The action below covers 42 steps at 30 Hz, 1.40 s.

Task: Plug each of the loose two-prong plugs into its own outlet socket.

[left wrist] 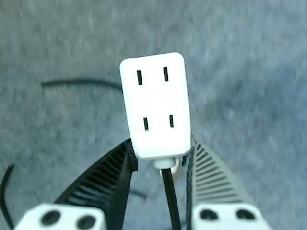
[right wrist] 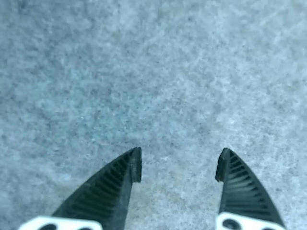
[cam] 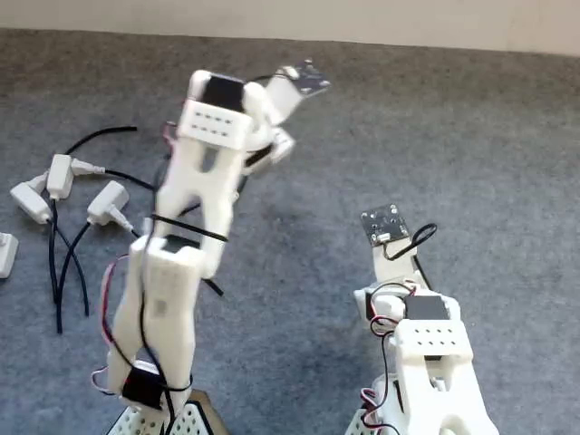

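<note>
The outlet [left wrist: 154, 103] sits pinched at its cord end in the left gripper [left wrist: 162, 153]; right gripper [right wrist: 178, 165] gapes empty; best hold slots steady toward the loose plug under the left arm.

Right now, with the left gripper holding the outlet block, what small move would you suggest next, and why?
Probably carry the outlet block toward the loose plug: the left gripper is clamped on its cord end, its slots are empty, and the right gripper is open over bare carpet.

Plugs [cam: 109, 201] already in outlets lie left of the left arm [cam: 195, 199].
</note>
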Each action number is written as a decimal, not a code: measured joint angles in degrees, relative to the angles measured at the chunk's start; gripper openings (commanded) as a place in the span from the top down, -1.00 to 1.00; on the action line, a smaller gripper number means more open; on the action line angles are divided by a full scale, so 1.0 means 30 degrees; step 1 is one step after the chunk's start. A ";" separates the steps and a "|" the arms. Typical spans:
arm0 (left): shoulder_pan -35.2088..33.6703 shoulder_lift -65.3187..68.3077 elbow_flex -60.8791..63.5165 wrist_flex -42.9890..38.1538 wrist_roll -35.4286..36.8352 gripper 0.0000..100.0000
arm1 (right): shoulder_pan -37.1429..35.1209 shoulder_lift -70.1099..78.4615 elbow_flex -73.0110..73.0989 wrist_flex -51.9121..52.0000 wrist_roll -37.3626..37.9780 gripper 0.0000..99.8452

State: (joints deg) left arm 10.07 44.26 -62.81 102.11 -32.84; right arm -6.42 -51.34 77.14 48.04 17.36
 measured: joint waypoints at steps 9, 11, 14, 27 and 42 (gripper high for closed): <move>-0.0234 -1.2747 1.8491 -0.0850 -0.7297 0.99 | -0.0029 0.0000 0.0469 -0.0264 0.0000 0.50; -0.0234 -1.5883 2.3092 -0.2256 -0.8674 0.99 | -0.0029 0.0000 0.0469 -0.0264 0.0000 0.50; -0.0205 -2.0278 2.9538 -0.4513 -1.0227 0.99 | -0.0029 0.0000 0.0469 -0.0293 0.0000 0.50; -0.0293 -2.7341 4.1993 -0.9143 -1.2718 0.87 | -0.0059 0.0000 0.0469 -0.0293 0.0000 0.50; -0.3692 -2.6608 4.0381 -0.9993 -1.1194 0.55 | -0.0059 0.0000 0.0469 -0.0293 0.0000 0.50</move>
State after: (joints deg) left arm -1.01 -35.56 58.33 72.13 -66.42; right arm -6.59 -51.34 78.55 47.16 17.36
